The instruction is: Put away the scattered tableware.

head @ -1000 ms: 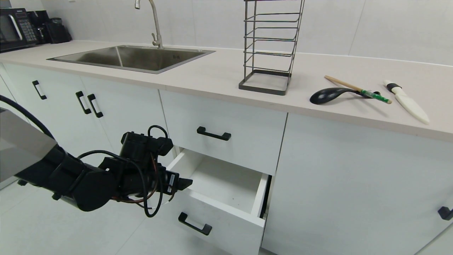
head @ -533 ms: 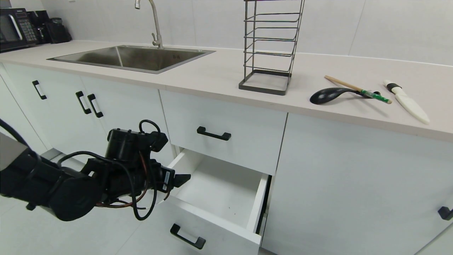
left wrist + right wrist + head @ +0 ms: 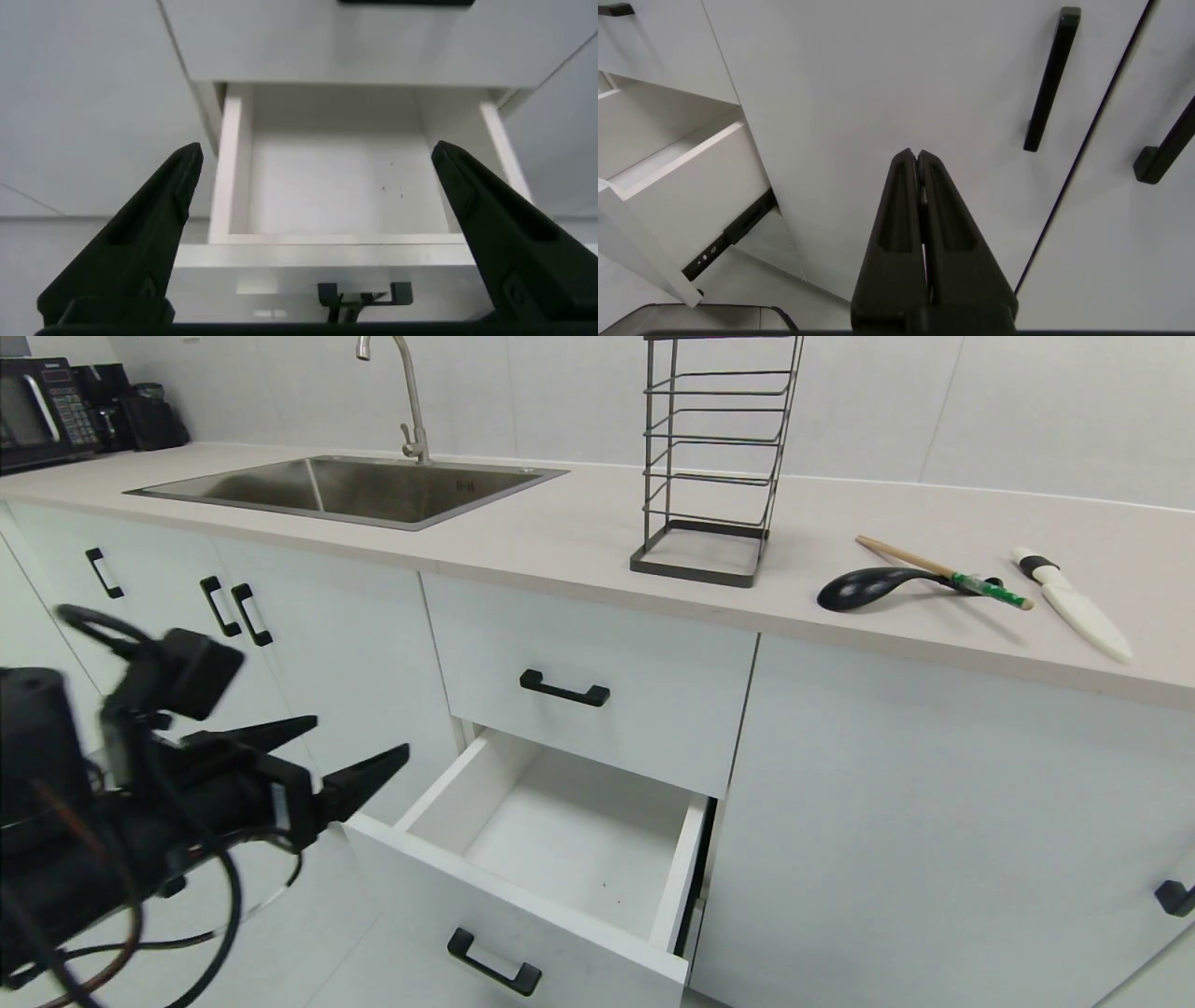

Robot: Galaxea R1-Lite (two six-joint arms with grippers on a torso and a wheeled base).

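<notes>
A black spoon (image 3: 864, 586), a pair of chopsticks (image 3: 943, 571) and a white knife with a black band (image 3: 1074, 602) lie on the counter at the right. Below the counter the lower drawer (image 3: 569, 831) stands pulled out, with nothing inside it. My left gripper (image 3: 359, 737) is open and holds nothing, just left of the drawer's front corner. From the left wrist, the gripper (image 3: 318, 154) faces the drawer (image 3: 336, 168) and its black handle (image 3: 364, 294). My right gripper (image 3: 917, 154) is shut on nothing, low in front of a white cabinet door.
A tall wire rack (image 3: 714, 457) stands on the counter, left of the utensils. The steel sink (image 3: 345, 485) with its tap lies farther left. A closed drawer with a black handle (image 3: 564, 689) sits above the open one. Door handles (image 3: 1050, 79) are beside the right gripper.
The drawer slid farther out, drawn by my left gripper. That gripper then, still open, drew back to the left.
</notes>
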